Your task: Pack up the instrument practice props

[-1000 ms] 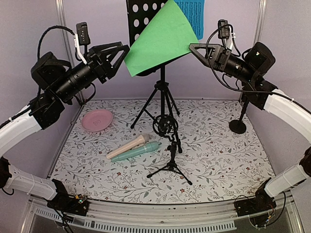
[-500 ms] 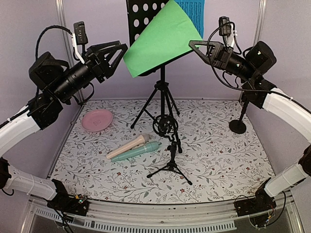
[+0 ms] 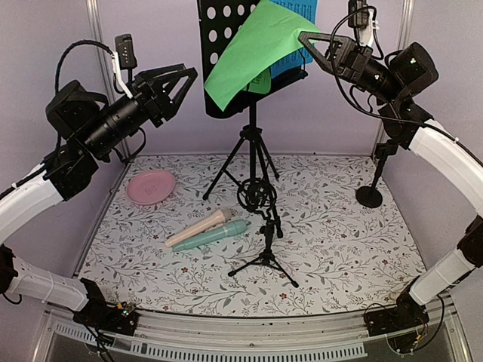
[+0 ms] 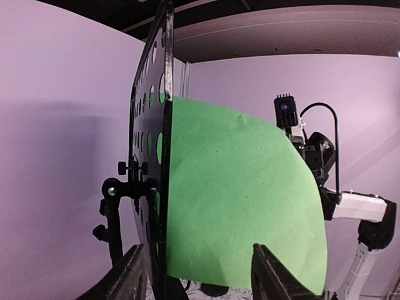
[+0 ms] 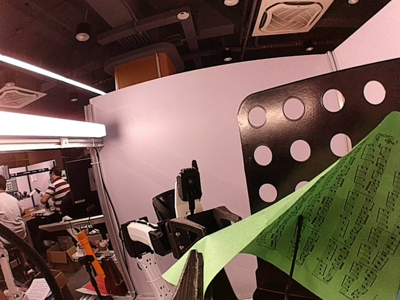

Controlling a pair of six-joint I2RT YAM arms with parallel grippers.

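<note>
Right gripper (image 3: 305, 37) clamps green sheet (image 3: 249, 53) at rack (image 3: 234, 111); left gripper (image 3: 185, 83) gapes empty. Microphones (image 3: 213, 235), tripod (image 3: 265, 253) unpacked.

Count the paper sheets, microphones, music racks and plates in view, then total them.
Sheets: 2, green sheet, blue sheet
Microphones: 2, beige microphone, mint microphone
Rack: 1
Plate: 1
Total: 6
</note>
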